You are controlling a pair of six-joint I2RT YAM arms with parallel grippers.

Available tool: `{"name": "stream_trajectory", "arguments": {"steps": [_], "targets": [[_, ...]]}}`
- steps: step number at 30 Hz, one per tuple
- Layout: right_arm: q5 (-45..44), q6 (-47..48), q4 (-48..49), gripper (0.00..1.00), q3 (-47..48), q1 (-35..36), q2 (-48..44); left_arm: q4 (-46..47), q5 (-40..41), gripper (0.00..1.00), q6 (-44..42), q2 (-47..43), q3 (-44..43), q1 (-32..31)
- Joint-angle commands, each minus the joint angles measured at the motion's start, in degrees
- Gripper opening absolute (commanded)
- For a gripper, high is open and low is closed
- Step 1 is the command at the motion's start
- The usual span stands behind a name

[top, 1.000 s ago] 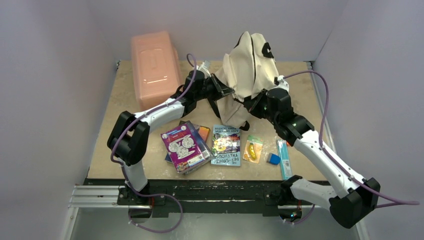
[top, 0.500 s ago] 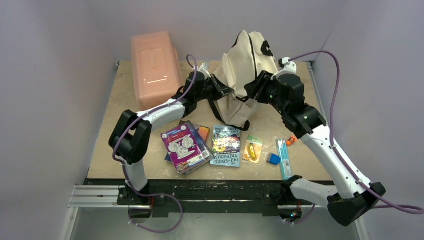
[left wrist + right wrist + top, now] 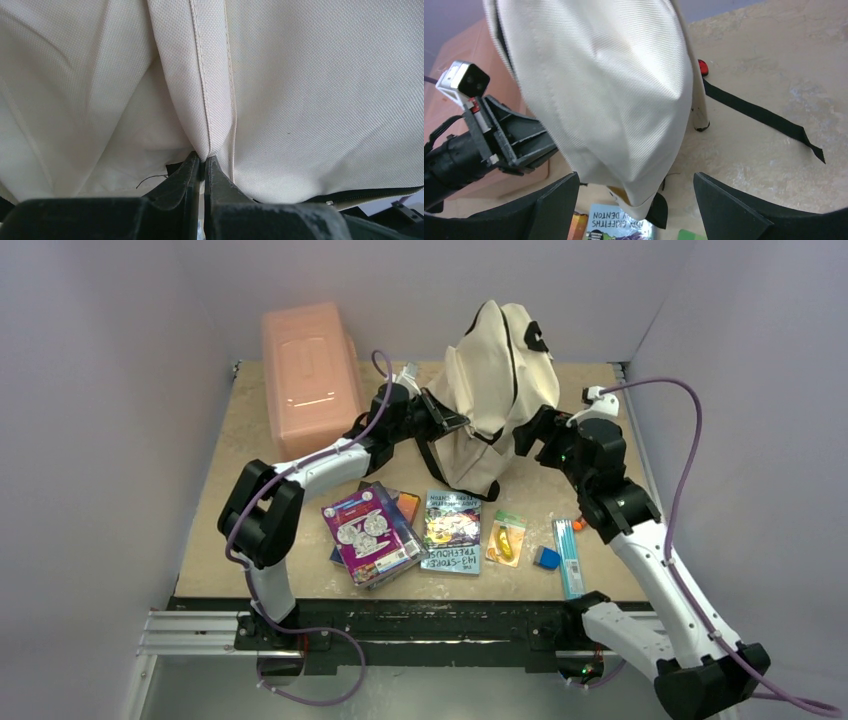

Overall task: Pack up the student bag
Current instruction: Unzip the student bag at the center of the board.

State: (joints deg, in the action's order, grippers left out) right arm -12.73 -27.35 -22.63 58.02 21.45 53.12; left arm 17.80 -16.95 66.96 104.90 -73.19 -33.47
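The student bag [image 3: 497, 380], cream fabric with black zipper lines, is held upright at the back middle of the table. My left gripper [image 3: 452, 424] is shut on a seamed fold of the bag's cloth [image 3: 210, 100], its tips [image 3: 204, 161] pinched together on the seam. My right gripper [image 3: 532, 432] hangs open just right of the bag with nothing between its fingers. In the right wrist view its fingers [image 3: 559, 200] stand wide apart below the bag's lower corner [image 3: 614, 110]. A black strap [image 3: 764, 118] trails across the table.
A pink plastic box [image 3: 308, 375] stands at the back left. In front lie a purple book [image 3: 368, 532], a Treehouse book [image 3: 452, 530], a green packet [image 3: 506, 538], a blue eraser [image 3: 546, 558] and a pencil pack [image 3: 568, 556].
My right gripper has let go of the bag, opened wide and drawn back to the right. The left gripper has kept its hold on the cloth.
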Motion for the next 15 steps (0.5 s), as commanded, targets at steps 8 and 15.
{"name": "stream_trajectory", "arguments": {"steps": [8, 15], "targets": [[15.4, 5.63, 32.8, 0.14, -8.01, -5.33, 5.32, -7.28, -2.33, 0.08, -3.12, -2.83, -1.39, 0.68], [13.5, 6.8, 29.18, 0.0, -5.59, -5.43, 4.3, -26.77, 3.54, 0.7, -18.74, -16.09, 1.59, 0.65]]}}
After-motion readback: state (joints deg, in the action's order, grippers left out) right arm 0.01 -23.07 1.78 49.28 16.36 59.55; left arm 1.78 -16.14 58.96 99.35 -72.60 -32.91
